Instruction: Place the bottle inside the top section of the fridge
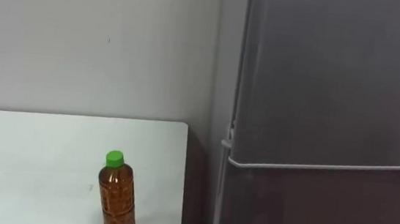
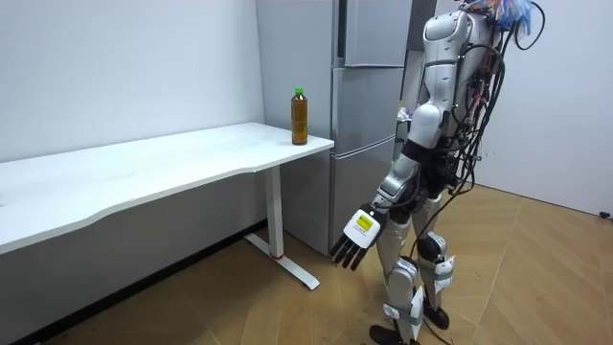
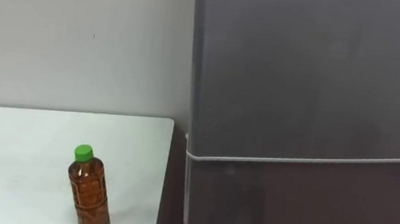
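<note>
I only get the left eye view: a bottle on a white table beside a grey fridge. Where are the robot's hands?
Observer: In the room view its left hand hangs low beside its leg, fingers straight, holding nothing.
Operator: Is it near the bottle?
Observer: No. It hangs below tabletop level, well apart from the bottle, which stands at the end of the table next to the fridge.
</note>
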You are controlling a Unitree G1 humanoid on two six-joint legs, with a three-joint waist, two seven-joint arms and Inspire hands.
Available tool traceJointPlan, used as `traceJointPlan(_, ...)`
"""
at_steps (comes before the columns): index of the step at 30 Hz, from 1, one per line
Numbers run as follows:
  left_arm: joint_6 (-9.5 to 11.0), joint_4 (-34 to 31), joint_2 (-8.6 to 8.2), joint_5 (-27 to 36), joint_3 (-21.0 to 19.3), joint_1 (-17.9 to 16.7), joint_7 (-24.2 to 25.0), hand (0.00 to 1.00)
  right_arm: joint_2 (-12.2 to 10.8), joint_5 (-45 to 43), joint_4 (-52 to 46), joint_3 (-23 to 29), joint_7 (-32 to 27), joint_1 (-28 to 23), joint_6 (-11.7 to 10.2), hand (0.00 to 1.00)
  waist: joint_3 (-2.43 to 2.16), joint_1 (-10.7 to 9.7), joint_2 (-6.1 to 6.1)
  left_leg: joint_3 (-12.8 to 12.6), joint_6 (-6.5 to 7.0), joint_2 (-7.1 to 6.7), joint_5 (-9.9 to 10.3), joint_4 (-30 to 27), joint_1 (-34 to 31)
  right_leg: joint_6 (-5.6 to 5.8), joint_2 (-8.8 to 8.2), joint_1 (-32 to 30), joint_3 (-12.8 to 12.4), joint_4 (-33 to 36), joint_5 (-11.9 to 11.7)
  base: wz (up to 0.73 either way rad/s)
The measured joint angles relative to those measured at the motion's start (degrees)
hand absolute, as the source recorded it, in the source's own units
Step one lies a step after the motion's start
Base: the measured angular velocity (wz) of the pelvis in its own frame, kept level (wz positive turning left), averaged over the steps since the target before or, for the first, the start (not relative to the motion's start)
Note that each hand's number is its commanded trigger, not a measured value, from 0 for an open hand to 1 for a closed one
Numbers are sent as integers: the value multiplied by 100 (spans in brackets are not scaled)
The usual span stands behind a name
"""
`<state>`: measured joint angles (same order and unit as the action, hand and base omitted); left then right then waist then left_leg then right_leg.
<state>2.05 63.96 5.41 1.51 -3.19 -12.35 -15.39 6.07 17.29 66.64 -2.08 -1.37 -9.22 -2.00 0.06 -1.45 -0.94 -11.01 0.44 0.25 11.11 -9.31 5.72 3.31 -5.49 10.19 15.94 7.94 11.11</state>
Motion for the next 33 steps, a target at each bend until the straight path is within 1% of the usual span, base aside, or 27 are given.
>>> traceJointPlan(5,-1,-1,0,-7,0,-20,-20,0,-3,15,-32,-1,-47,-11,0,0,2,14,-7,-4,3,0,13,-7,-13,3,-3,-22,-16,-21,3,0)
traceJointPlan(7,-1,0,0,-61,-1,-14,-16,0,-3,18,-32,17,-39,-11,0,0,0,-15,-11,10,5,-10,13,-26,-15,6,-8,-21,-8,-22,5,0)
traceJointPlan(10,-2,7,-1,-75,-1,14,-16,0,-2,172,-1,-2,-33,-30,0,0,-4,-17,-18,5,5,-9,12,-24,-9,6,-8,-21,-13,-21,5,0)
traceJointPlan(15,-20,6,-3,109,4,43,-23,0,2,326,-3,-1,27,-72,10,0,-8,-21,-24,-2,3,-5,13,-18,2,6,-6,-23,-9,-20,5,0)
traceJointPlan(19,-27,-9,-18,540,-18,23,-160,0,0,506,9,41,65,-104,24,0,-9,-26,-27,-11,3,-4,22,-11,21,6,-5,-19,-10,-20,5,0)
traceJointPlan(21,-38,-56,-15,643,-159,25,-217,0,2,488,4,127,116,-114,34,0,-9,-33,-24,-1,3,-2,22,-10,54,6,-5,-8,-9,-14,5,0)
traceJointPlan(23,-46,-357,12,888,-372,18,-350,0,29,484,-24,181,152,-141,35,0,2,-10,-3,-17,2,1,25,0,84,6,-4,41,-18,-7,5,0)
traceJointPlan(24,-45,-427,29,968,-392,27,-393,0,36,462,-20,218,158,-140,37,0,1,-11,6,-15,3,0,28,-1,98,6,-4,61,-21,-10,5,0)
traceJointPlan(26,-44,-665,62,1039,-627,116,-477,0,76,270,-28,418,167,-144,49,0,-4,-12,72,0,5,9,66,-28,111,6,0,92,-35,10,5,0)
traceJointPlan(28,3,-739,100,1166,-776,248,-558,0,114,242,-31,485,153,-154,80,0,-5,-10,114,1,6,10,65,-38,117,6,-2,91,-36,32,4,0)
traceJointPlan(29,4,-801,132,1297,-826,309,-629,0,120,220,-46,566,146,-164,85,0,-3,-6,145,-1,6,16,65,-43,129,5,-2,87,-35,63,4,-3)
traceJointPlan(30,3,-928,149,1401,-874,325,-685,0,127,166,-79,619,126,-201,85,0,-12,-8,179,-7,5,22,66,-42,145,5,-1,90,-18,76,4,-4)
traceJointPlan(33,6,-1318,149,1489,-1004,315,-794,0,122,41,-129,764,111,-236,81,0,-9,-19,236,-9,5,27,66,-45,148,4,0,89,8,81,3,-1)
